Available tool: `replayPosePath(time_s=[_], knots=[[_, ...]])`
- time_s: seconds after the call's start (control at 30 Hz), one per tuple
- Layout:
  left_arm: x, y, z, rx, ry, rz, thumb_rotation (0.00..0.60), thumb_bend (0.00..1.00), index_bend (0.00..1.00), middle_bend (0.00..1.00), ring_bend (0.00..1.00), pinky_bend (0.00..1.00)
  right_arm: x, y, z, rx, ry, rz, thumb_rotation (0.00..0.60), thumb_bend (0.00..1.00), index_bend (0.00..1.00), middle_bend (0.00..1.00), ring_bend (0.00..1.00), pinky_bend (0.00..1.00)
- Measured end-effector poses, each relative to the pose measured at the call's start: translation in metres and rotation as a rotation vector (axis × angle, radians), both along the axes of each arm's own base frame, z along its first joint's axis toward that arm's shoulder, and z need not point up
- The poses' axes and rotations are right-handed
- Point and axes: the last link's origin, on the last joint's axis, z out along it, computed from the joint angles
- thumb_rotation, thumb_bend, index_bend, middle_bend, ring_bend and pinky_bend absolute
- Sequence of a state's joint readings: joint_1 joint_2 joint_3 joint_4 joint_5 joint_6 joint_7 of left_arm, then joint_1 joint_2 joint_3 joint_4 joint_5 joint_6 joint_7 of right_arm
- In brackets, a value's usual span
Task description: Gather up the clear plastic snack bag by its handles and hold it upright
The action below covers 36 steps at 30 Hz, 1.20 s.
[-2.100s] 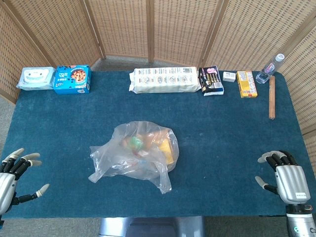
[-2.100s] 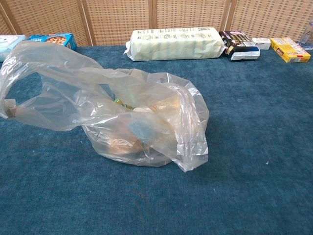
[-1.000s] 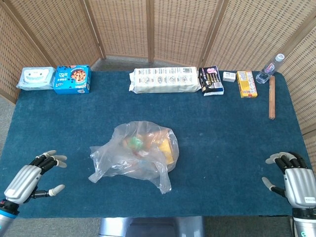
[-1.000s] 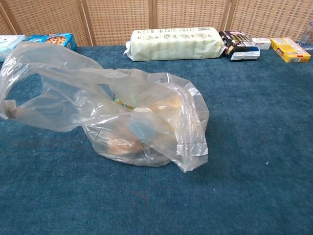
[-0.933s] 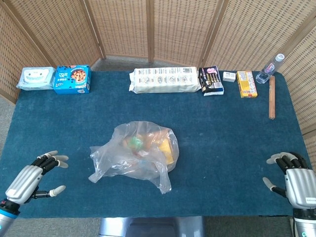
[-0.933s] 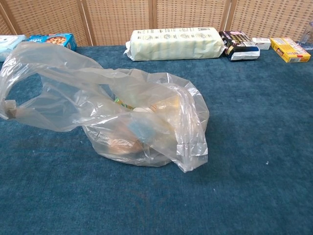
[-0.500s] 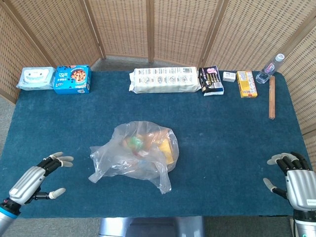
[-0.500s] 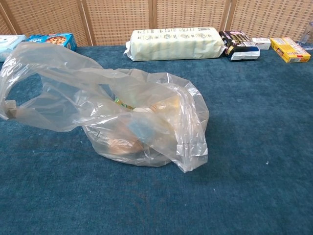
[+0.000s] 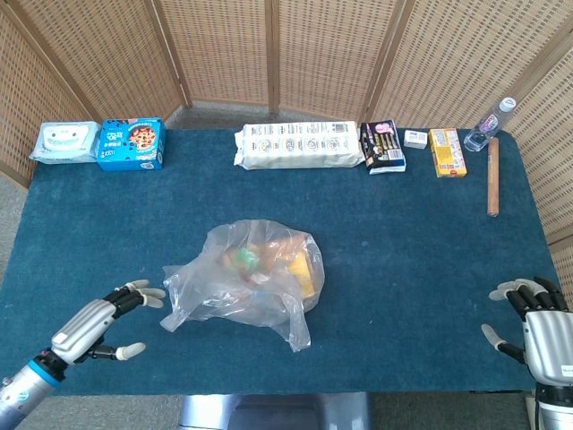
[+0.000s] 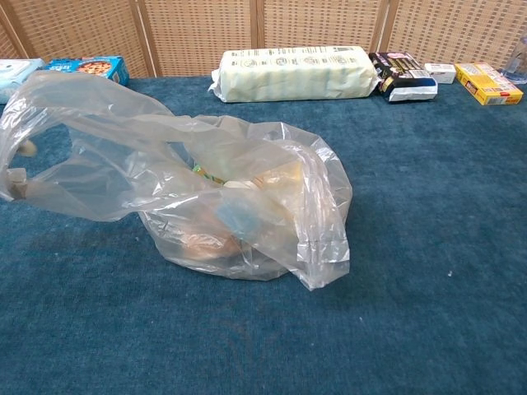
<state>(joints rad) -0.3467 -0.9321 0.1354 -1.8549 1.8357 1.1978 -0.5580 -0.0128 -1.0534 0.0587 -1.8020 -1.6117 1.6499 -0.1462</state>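
The clear plastic snack bag (image 9: 255,278) (image 10: 239,210) lies slumped in the middle of the blue table, with yellow, orange and green snacks inside. One handle loop (image 10: 49,156) sprawls to its left, the other (image 10: 321,239) droops at its front right. My left hand (image 9: 98,327) hovers open at the front left, its fingertips (image 9: 152,293) just short of the bag's left handle. A fingertip shows faintly through the plastic in the chest view. My right hand (image 9: 542,327) stays open at the front right corner, far from the bag.
Along the back edge lie a wipes pack (image 9: 64,141), a blue cookie box (image 9: 132,143), a long white package (image 9: 300,145), a dark snack pack (image 9: 382,146), a small white box (image 9: 415,138), a yellow box (image 9: 447,151), a bottle (image 9: 490,125) and a wooden stick (image 9: 491,176).
My left hand has moved right and inward toward the bag's left handle. My right hand has drifted slightly back toward the table's front edge. The bag has not moved.
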Motion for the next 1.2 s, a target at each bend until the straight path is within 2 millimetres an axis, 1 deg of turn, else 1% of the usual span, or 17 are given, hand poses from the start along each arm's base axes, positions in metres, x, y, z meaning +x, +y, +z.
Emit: replayPosePath(time_s=[0.13, 0.33, 0.73, 0.9, 1.03, 1.2], knots=[[0.014, 0.007, -0.007, -0.036, -0.020, -0.037, 0.000, 0.08, 0.23, 0.19, 0.07, 0.11, 0.000, 0.001, 0.001, -0.005, 0.002, -0.002, 0.600, 0.20, 0.41, 0.37, 0.27, 0.16], [0.032, 0.011, -0.015, -0.091, -0.059, -0.068, 0.000, 0.08, 0.23, 0.19, 0.07, 0.11, -0.001, 0.001, 0.002, -0.010, 0.000, -0.002, 0.600, 0.20, 0.41, 0.37, 0.27, 0.16], [0.049, 0.017, -0.031, -0.177, -0.101, -0.079, 0.000, 0.08, 0.23, 0.19, 0.07, 0.11, -0.002, 0.003, 0.002, -0.016, -0.002, 0.001, 0.600, 0.20, 0.41, 0.37, 0.27, 0.16], [0.058, 0.023, -0.032, -0.183, -0.141, -0.090, 0.000, 0.08, 0.23, 0.19, 0.07, 0.11, -0.002, 0.004, 0.002, -0.015, -0.003, 0.002, 0.600, 0.20, 0.41, 0.37, 0.27, 0.16], [0.064, 0.027, -0.030, -0.178, -0.168, -0.102, 0.000, 0.08, 0.23, 0.19, 0.07, 0.12, -0.003, 0.005, 0.003, -0.020, -0.003, -0.002, 0.600, 0.20, 0.41, 0.37, 0.27, 0.16], [0.066, 0.029, -0.027, -0.173, -0.166, -0.111, 0.000, 0.08, 0.23, 0.19, 0.07, 0.12, -0.004, 0.006, 0.004, -0.021, -0.004, -0.005, 0.600, 0.20, 0.41, 0.37, 0.27, 0.16]])
